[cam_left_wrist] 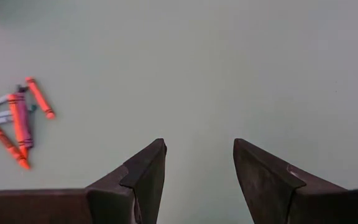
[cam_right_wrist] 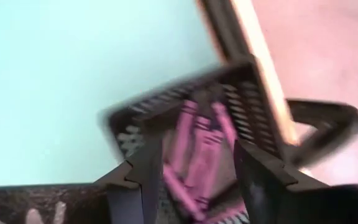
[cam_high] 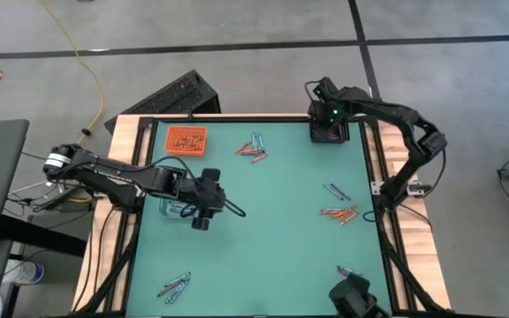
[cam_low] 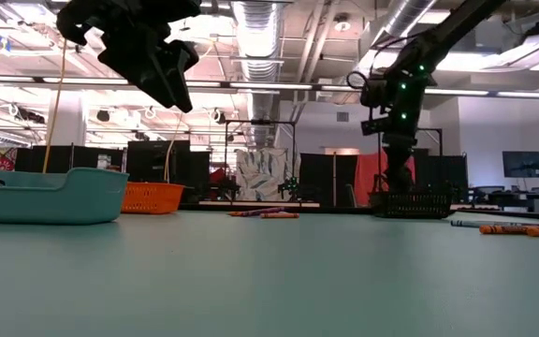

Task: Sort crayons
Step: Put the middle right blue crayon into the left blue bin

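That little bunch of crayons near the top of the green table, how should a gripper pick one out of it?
Judging by how they lie flat and overlapped, come straight down on the crayons and pinch an outer one, perhaps the orange crayon, across its thin middle. The open left gripper is nearest.

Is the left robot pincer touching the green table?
Apart. The low view shows the left pincer hanging high above the table, with the room showing between them. Its fingers are open and hold nothing.

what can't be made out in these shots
- Clear tray: high view, contents hidden by the left gripper.
- Black tray: high view, inside covered by the right gripper; right wrist view blurs the purple crayons.
- Crayons at the table's near edge: colours too small.
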Tool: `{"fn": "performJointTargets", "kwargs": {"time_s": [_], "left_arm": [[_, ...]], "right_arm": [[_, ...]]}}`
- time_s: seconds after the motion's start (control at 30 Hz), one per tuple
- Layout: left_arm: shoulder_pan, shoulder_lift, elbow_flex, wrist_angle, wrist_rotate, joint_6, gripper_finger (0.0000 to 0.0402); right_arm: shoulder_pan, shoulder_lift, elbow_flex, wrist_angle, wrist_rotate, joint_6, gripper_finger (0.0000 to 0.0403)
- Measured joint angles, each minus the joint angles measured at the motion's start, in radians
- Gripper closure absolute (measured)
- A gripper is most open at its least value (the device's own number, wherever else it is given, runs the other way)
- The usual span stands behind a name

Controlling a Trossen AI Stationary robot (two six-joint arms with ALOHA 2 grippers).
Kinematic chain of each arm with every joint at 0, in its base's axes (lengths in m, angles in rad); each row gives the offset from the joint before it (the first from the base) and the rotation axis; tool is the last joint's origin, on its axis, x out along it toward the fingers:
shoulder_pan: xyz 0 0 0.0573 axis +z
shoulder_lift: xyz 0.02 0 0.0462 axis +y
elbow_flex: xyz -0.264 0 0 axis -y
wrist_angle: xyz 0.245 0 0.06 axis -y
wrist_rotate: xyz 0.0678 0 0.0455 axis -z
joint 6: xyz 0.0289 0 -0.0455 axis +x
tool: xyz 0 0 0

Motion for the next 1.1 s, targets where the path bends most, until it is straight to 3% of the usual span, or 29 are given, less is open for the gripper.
{"fn": "performJointTargets", "kwargs": {"time_s": [0.27,0.57,0.87,1.1], "left_arm": [[0.0,0.0,0.0,-0.017,0.119,-0.028,0.0223],[0.0,0.0,0.0,-0.078,0.237,-0.161,0.0223],[0.001,0.0,0.0,-0.069,0.098,-0.143,0.0223],[0.001,0.0,0.0,-0.069,0.062,-0.151,0.0223]], "right_arm": [[0.168,-0.001,0.042,-0.118,-0.026,0.061,0.0224],[0.416,-0.001,0.043,-0.199,-0.058,0.148,0.0241],[0.72,-0.002,0.042,-0.232,-0.063,0.278,0.0259],[0.973,-0.002,0.042,-0.204,-0.027,0.36,0.0266]]}}
